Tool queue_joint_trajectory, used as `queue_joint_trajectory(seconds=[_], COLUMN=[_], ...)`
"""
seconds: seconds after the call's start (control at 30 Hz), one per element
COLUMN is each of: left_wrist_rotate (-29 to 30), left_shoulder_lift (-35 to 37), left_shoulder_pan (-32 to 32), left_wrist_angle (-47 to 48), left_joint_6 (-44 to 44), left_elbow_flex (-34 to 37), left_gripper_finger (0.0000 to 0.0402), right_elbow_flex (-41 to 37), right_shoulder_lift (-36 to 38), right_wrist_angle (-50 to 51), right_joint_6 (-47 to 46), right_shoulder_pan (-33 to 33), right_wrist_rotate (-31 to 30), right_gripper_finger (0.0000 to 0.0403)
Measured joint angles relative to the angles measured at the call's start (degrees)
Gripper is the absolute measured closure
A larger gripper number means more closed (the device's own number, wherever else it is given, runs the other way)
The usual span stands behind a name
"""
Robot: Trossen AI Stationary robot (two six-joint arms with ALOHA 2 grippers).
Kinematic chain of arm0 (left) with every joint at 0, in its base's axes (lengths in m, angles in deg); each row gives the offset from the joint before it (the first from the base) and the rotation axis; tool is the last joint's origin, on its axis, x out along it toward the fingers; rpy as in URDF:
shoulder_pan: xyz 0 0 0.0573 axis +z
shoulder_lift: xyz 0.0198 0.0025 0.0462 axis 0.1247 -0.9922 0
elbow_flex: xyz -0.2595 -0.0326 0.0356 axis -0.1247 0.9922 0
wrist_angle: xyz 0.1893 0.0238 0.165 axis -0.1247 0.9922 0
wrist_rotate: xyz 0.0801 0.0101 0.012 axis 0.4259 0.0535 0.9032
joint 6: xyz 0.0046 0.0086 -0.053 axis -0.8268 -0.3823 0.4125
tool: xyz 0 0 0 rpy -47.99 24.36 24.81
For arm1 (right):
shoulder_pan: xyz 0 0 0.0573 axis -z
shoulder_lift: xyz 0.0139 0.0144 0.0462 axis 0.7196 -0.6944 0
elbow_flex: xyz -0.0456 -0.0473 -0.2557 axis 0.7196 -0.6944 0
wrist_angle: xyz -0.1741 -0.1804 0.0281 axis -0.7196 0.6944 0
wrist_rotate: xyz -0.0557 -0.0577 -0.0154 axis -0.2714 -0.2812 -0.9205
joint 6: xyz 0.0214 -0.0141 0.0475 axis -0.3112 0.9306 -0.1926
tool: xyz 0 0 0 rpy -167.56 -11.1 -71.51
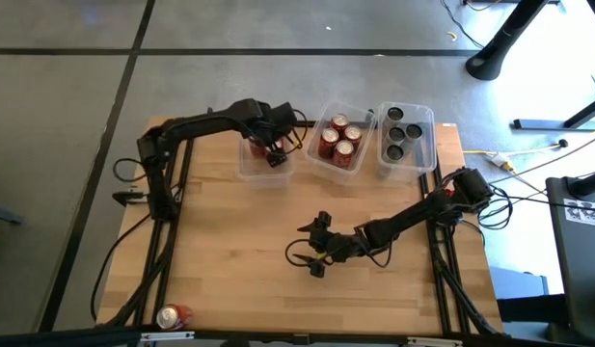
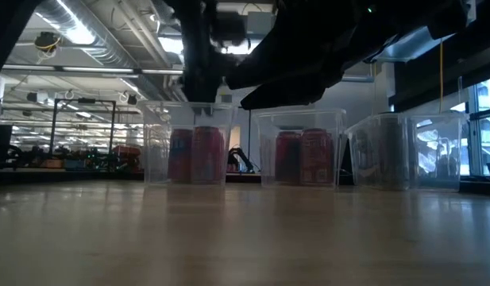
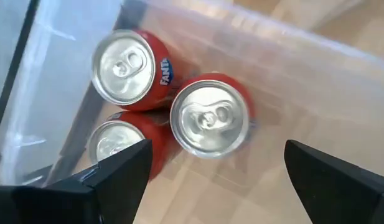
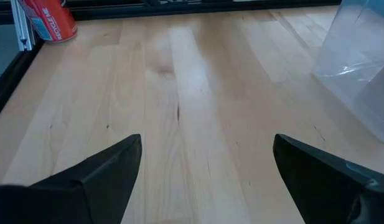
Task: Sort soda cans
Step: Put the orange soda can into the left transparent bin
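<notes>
Three red soda cans [image 3: 210, 115] stand upright in the clear left bin [image 1: 261, 166] at the table's far side. My left gripper [image 3: 216, 152] hangs open over them, fingers pointing down and clear of the can tops; in the high view my left gripper [image 1: 275, 154] is above that bin. The middle bin [image 1: 328, 120] holds several red cans [image 1: 339, 141]. The right bin [image 1: 386, 164] holds several black cans [image 1: 405, 132]. One red can [image 1: 172, 316] lies on its side at the near left corner. My right gripper [image 1: 314, 247] waits open at mid-table, over bare wood.
The three bins stand side by side along the far edge, seen as a row in the low view [image 2: 300, 147]. Bare wood lies between them and the near edge. The right wrist view shows the lying can [image 4: 51, 18] by the table's frame rail.
</notes>
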Motion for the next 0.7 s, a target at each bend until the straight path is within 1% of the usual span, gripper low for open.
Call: queue_joint_trajectory(seconds=[0.17,0.27,0.5,0.63,0.7], left_wrist_rotate=[0.0,0.0,0.0,-0.1,-0.1], left_shoulder_lift=[6.2,10.5,19.0,22.0,23.0], left_shoulder_pan=[-2.7,-5.8,-16.6,-23.3,-26.1], left_wrist_angle=[0.4,0.3,2.8,3.1,3.0], left_joint_6=[1.4,3.2,8.6,12.2,15.6], left_elbow_flex=[-0.3,-0.3,-0.4,-0.4,-0.4], left_gripper_finger=[0.0052,0.0052,0.0052,0.0052,0.0052], right_elbow_flex=[0.0,0.0,0.0,0.0,0.0], right_shoulder_lift=[0.0,0.0,0.0,0.0,0.0], right_wrist_angle=[0.0,0.0,0.0,0.0,0.0], right_joint_6=[-0.1,-0.1,-0.2,-0.2,-0.3], right_shoulder_pan=[0.0,0.0,0.0,0.0,0.0], right_wrist_rotate=[0.0,0.0,0.0,0.0,0.0], right_gripper_finger=[0.0042,0.0042,0.0042,0.0042,0.0042])
